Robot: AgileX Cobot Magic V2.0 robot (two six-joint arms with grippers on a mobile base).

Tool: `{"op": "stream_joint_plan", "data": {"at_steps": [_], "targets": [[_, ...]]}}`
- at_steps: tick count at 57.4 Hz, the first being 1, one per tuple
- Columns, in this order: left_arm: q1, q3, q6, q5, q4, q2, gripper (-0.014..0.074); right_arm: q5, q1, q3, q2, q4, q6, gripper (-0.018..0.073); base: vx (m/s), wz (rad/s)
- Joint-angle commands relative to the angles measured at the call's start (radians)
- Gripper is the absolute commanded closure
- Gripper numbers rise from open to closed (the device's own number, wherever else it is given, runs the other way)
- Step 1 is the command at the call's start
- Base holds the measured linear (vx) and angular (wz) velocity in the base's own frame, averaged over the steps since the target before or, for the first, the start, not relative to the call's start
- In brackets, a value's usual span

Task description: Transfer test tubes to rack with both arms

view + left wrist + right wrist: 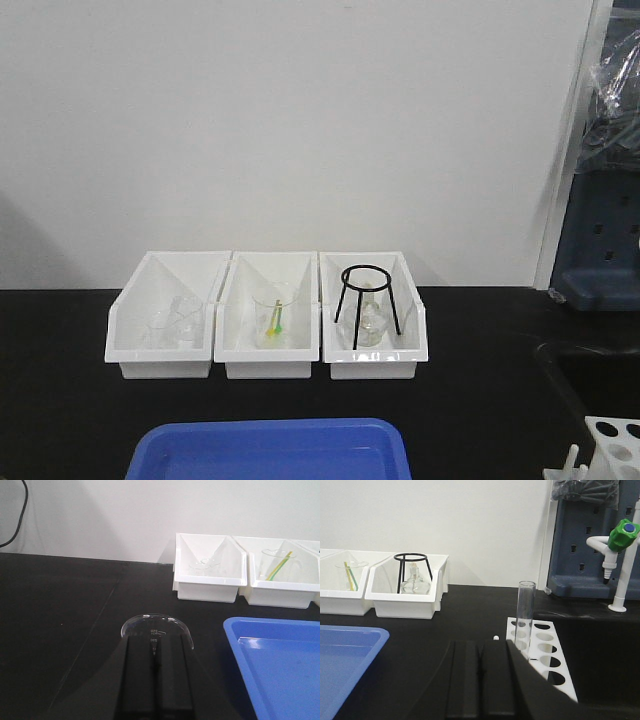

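Observation:
In the right wrist view one clear test tube stands upright in a front hole of the white rack. The rack sits on the black table just right of my right gripper, whose black fingers are pressed together and hold nothing. The rack's corner also shows in the front view at the bottom right. My left gripper is shut and empty, its tips right at a wide clear beaker. No other test tubes are clearly visible. Neither arm shows in the front view.
Three white bins stand in a row at the back: glassware in the left, a beaker with a green-yellow stick in the middle, a black wire tripod over a flask in the right. A blue tray lies in front. A green-knobbed tap stands behind the rack.

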Motion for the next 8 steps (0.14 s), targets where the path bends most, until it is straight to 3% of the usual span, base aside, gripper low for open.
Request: {"op": "stream_joint_plan", "data": {"at_steps": [1, 8], "targets": [[0.002, -0.026, 0.001, -0.077, -0.007, -0.003, 0.0601, -0.087, -0.003, 0.014, -0.011, -0.009, -0.008, 0.0571, 0.00, 0.00], [0.002, -0.026, 0.001, -0.077, -0.007, -0.003, 0.0601, -0.087, -0.003, 0.014, -0.011, -0.009, -0.008, 0.0571, 0.00, 0.00]]}}
